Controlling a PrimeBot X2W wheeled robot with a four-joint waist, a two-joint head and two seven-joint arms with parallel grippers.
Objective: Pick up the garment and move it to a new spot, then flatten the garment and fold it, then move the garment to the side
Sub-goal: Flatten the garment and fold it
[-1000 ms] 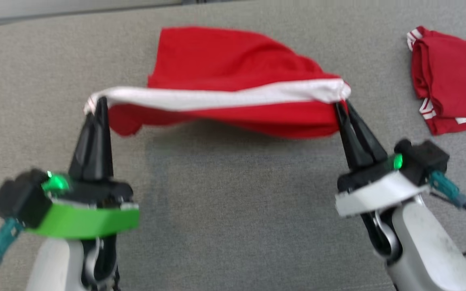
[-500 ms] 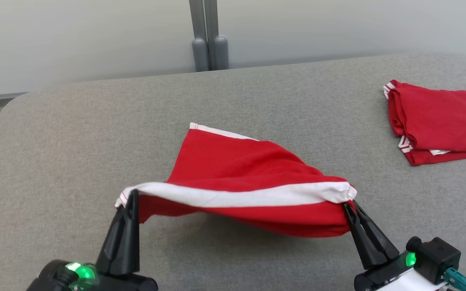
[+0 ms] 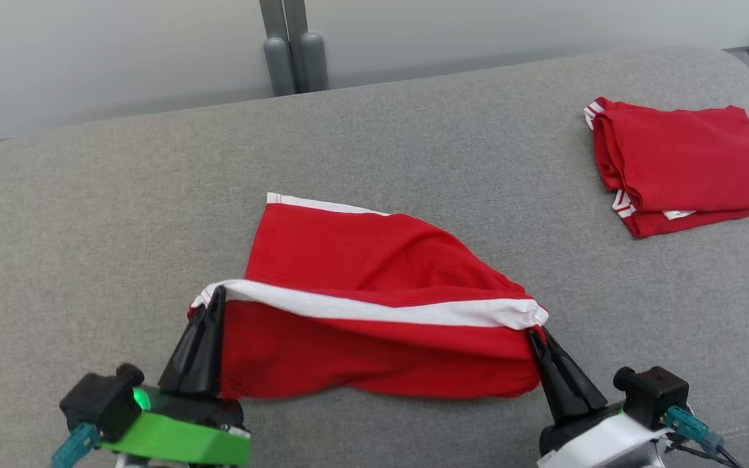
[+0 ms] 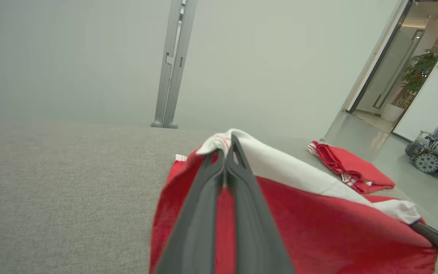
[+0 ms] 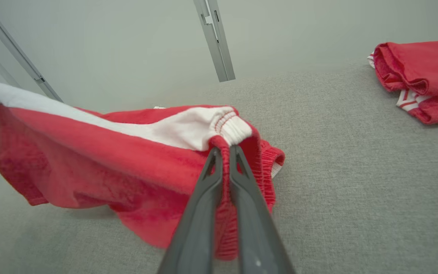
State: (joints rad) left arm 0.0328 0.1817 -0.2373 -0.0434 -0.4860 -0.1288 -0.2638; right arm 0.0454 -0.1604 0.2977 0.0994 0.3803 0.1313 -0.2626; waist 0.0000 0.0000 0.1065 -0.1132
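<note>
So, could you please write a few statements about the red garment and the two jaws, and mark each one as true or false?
1. The left jaws and the right jaws are each shut on the white waistband of the red garment. True.
2. The far edge of the red garment rests on the grey surface. True.
3. A second garment lies folded on the robot's left side. False: the folded garment lies on the right side.
4. The red garment is spread flat. False: its near part is lifted and sags between the two jaws.
</note>
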